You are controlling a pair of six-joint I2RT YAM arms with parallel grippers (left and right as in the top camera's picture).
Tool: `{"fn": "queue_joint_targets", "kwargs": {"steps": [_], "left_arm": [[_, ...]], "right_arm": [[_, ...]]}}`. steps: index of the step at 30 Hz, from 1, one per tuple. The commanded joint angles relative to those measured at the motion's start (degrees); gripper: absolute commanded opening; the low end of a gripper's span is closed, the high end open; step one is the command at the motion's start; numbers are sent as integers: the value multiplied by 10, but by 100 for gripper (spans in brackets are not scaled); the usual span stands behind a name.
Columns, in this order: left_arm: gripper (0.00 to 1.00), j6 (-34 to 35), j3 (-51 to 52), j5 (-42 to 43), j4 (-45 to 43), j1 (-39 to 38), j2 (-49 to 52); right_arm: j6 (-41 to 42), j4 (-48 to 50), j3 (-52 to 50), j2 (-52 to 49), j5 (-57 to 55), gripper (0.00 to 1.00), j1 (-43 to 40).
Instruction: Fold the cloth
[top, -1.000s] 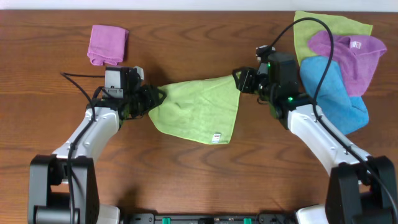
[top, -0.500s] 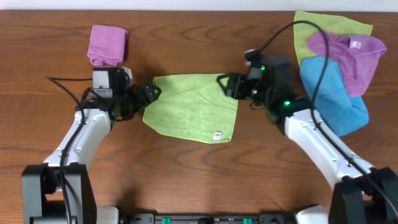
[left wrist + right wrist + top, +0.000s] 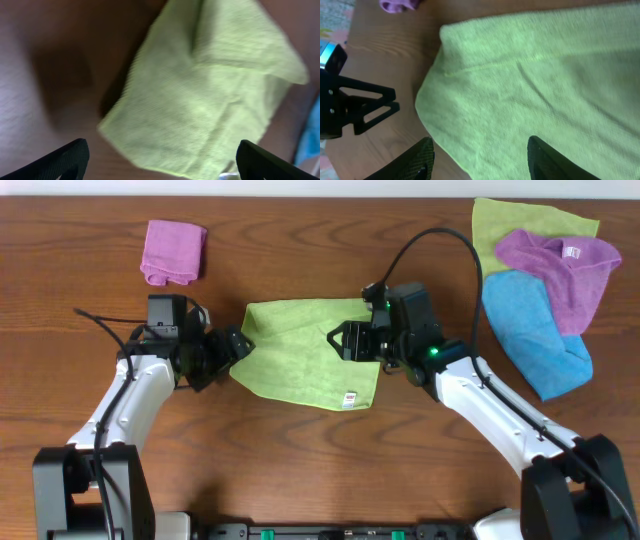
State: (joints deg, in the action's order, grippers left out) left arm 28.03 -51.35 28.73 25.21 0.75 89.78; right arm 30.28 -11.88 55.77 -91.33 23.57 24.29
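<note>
The lime-green cloth (image 3: 290,355) lies on the wooden table, roughly flat, with a raised crease near its far-left corner. Its white tag (image 3: 349,397) is at the near-right edge. My left gripper (image 3: 232,346) is open and empty just off the cloth's left corner. In the left wrist view the cloth (image 3: 210,95) fills the frame above the spread fingers (image 3: 162,165). My right gripper (image 3: 340,340) is open and empty, well above the cloth's right half. The right wrist view shows the cloth (image 3: 545,85) between its fingers (image 3: 480,160), with the left gripper (image 3: 355,105) beyond.
A folded purple cloth (image 3: 172,250) lies at the far left. At the far right is a pile: a duller yellow-green cloth (image 3: 500,225), a purple cloth (image 3: 555,265) and a blue cloth (image 3: 530,330). The arms' cables arc over the table.
Both grippers held the cloth's far corners a second ago and have let go. The cloth now lies on the table. My right gripper has moved left over the cloth; my left has drawn back slightly.
</note>
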Motion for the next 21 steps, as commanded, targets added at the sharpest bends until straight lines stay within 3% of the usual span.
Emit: {"fn": "queue_joint_targets", "kwargs": {"steps": [1, 8, 16, 21], "left_arm": [[95, -21, -10, -46, 9, 5, -10], [95, -30, -9, -63, -11, 5, 24], [97, -30, -9, 26, -89, 5, 88], [97, -25, -9, 31, -103, 4, 102]], "right_arm": [[21, -13, 9, 19, 2, 60, -7], [21, -37, 9, 62, 2, 59, -7], [18, -52, 9, 91, 2, 57, -7], [18, -64, 9, 91, 2, 57, -7]]}}
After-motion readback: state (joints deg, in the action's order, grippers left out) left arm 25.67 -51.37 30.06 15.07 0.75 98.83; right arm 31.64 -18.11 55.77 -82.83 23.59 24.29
